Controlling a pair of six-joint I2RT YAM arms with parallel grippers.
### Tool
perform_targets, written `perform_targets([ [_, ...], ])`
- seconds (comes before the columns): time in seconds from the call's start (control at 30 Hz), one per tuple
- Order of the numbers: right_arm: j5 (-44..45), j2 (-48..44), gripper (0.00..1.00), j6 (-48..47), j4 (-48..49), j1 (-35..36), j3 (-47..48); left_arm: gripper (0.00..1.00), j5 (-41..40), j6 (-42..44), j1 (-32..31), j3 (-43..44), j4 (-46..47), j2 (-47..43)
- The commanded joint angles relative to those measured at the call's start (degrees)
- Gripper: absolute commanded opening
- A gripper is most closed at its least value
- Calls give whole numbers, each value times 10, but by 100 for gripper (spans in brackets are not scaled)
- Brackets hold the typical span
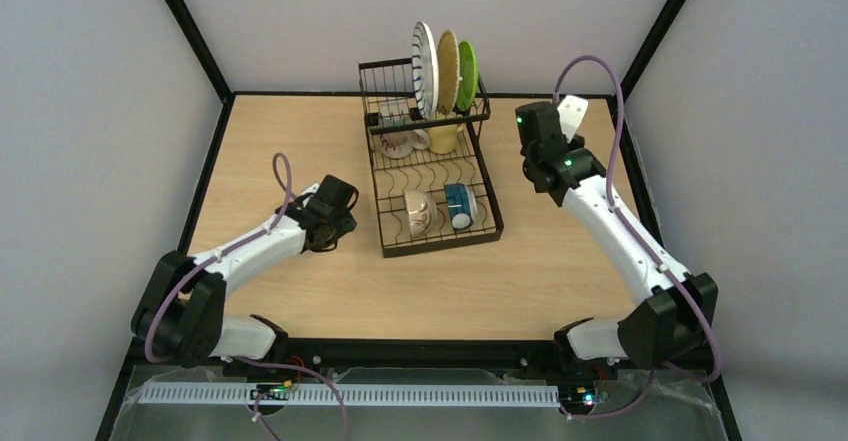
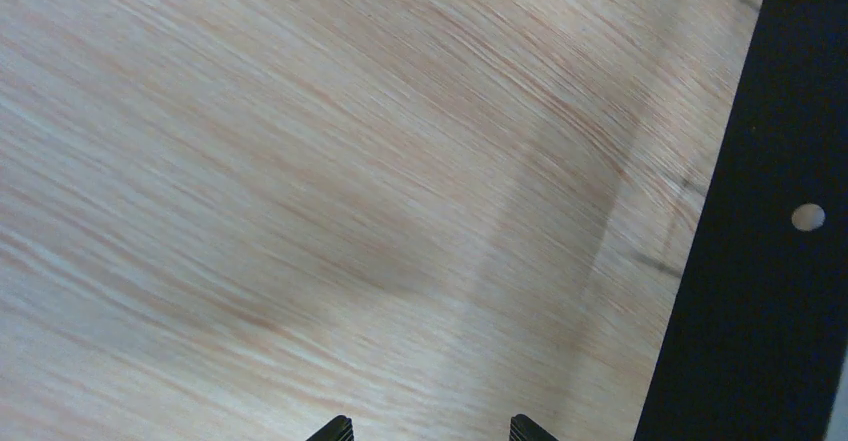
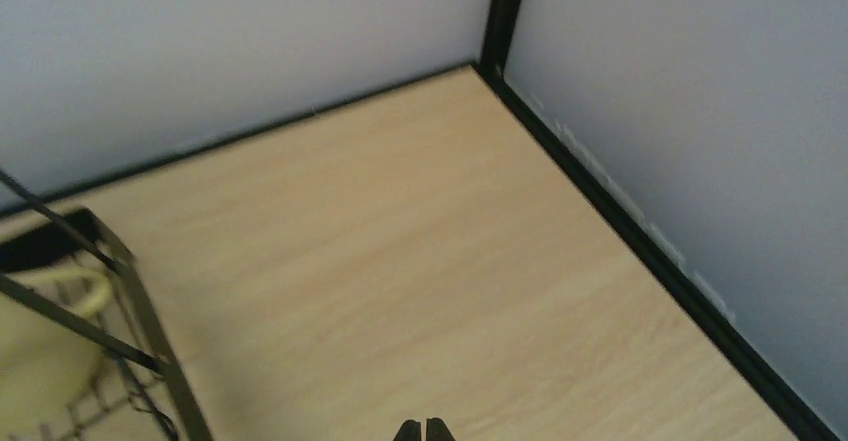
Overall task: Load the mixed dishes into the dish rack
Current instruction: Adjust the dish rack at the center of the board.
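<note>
The black wire dish rack [image 1: 441,243] stands at the back middle of the table. Three plates stand upright in its rear dividers: white with a striped rim [image 1: 425,66], tan [image 1: 447,67] and lime green [image 1: 467,73]. A printed white mug [image 1: 396,142] and a pale yellow mug [image 1: 443,138] sit below them. A cream mug [image 1: 416,213] and a blue-patterned mug [image 1: 460,205] lie at the front. My left gripper [image 1: 333,216] [image 2: 430,429] is open over bare wood, left of the rack. My right gripper [image 1: 533,126] [image 3: 423,429] is shut and empty, right of the rack.
The right wrist view shows the rack's corner [image 3: 135,296], the pale yellow mug [image 3: 40,346] and the enclosure's far right corner post [image 3: 505,11]. A black frame strip [image 2: 760,211] borders the wood in the left wrist view. Grey walls close in three sides.
</note>
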Motion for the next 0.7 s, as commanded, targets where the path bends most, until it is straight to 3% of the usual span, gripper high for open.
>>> perform_targets([
  [0.0,-112,26,0,36,35,-55,-54,88,1,18,9,49,24,56],
  [0.33,-249,167,0,-23,114,-87,-71,86,36,54,33,134,67,191],
  [0.67,-361,225,0,-11,164,-86,-105,85,58,69,46,153,96,229],
])
